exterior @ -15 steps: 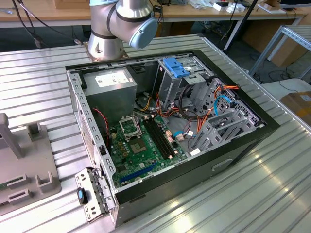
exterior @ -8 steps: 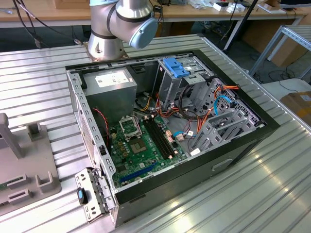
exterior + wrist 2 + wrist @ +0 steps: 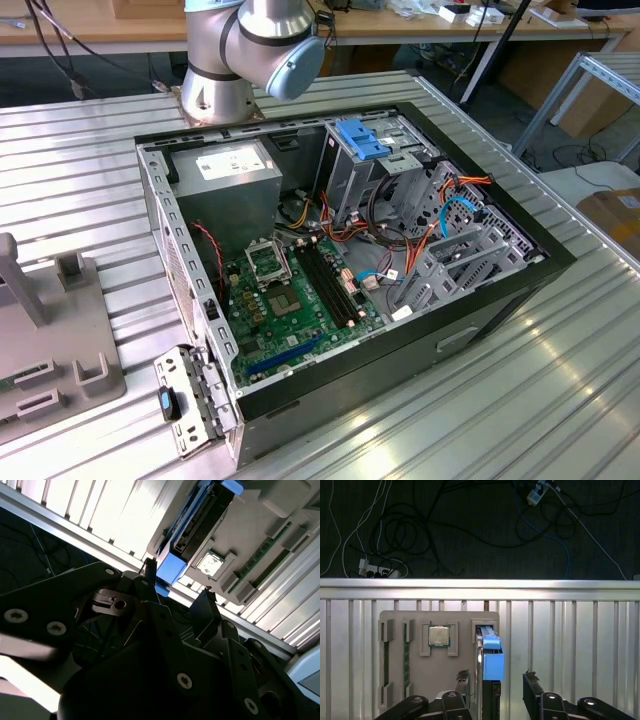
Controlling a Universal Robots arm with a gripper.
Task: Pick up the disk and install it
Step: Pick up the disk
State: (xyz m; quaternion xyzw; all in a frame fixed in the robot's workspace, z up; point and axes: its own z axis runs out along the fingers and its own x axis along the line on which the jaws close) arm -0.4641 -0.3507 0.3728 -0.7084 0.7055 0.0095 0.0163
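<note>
My tool point(image 3: 496, 674) hung spread, empty; the dark metal disk in bright blue rails point(image 3: 492, 662) stood on edge in a grey holder point(image 3: 420, 680) straight ahead of the gap, long axis across my closing line

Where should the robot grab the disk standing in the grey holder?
Probably across its two flat sides, coming straight down from above. The disk stands on edge in the grey holder, thin blue edge up, so the open gripper can straddle it.
</note>
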